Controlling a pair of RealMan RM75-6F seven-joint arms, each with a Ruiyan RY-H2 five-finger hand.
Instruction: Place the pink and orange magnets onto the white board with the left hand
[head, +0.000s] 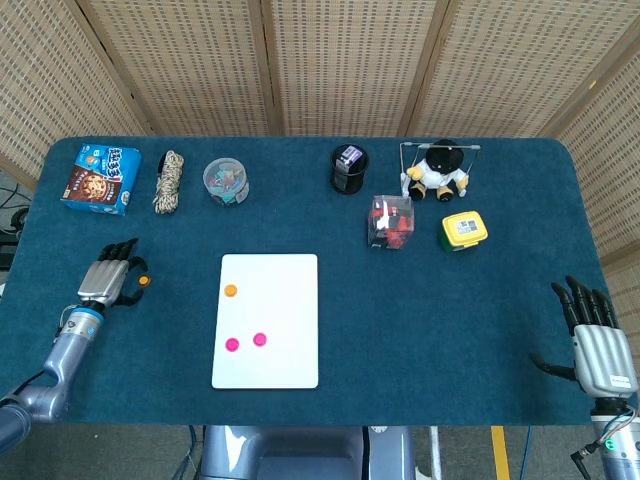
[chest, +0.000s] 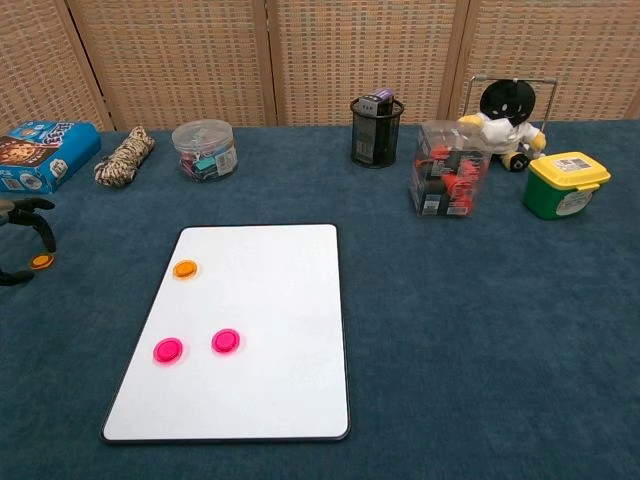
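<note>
left hand (head: 105, 279) over a loose orange magnet (chest: 41, 261) on the blue surface (head: 450, 320)

fingers curled round it, contact unclear; the flat round disc lies left of the white board (head: 268, 320), whose long axis runs near-to-far.

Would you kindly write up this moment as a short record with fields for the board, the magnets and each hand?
board: white board flat on the table
magnets on board: one orange, two pink
magnet off board: orange one on the cloth, left of the board
left hand: over the loose orange magnet, fingers curved around it; grip cannot be told
right hand: open, near the right table edge, holding nothing
</note>
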